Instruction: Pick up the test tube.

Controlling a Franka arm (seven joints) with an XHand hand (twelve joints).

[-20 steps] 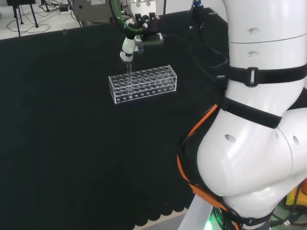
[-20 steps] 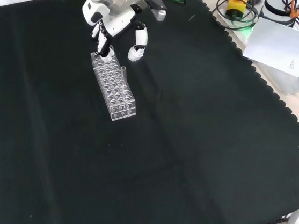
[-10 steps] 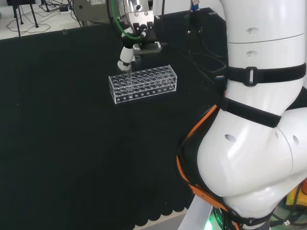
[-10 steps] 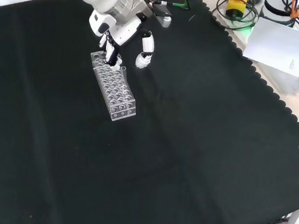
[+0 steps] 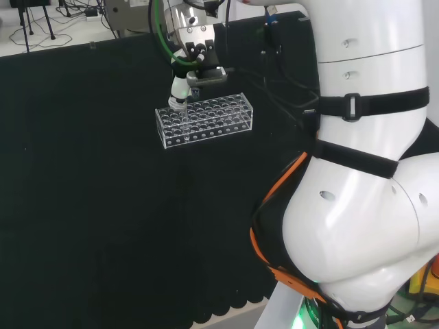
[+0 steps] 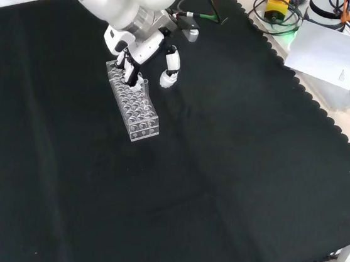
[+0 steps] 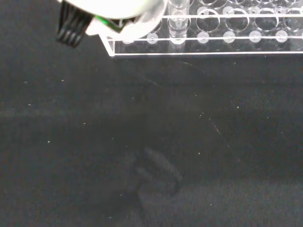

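The test tube (image 7: 177,19) is a slim clear glass cylinder, hard to make out against the ware around it. It stands upright in a hole of a clear plastic rack (image 5: 206,120), near the rack's left end in the head view. In the front view the tube (image 6: 144,83) sits toward the rack's upper end. The rack (image 6: 135,104) lies flat on the black-clothed desk (image 6: 220,174).
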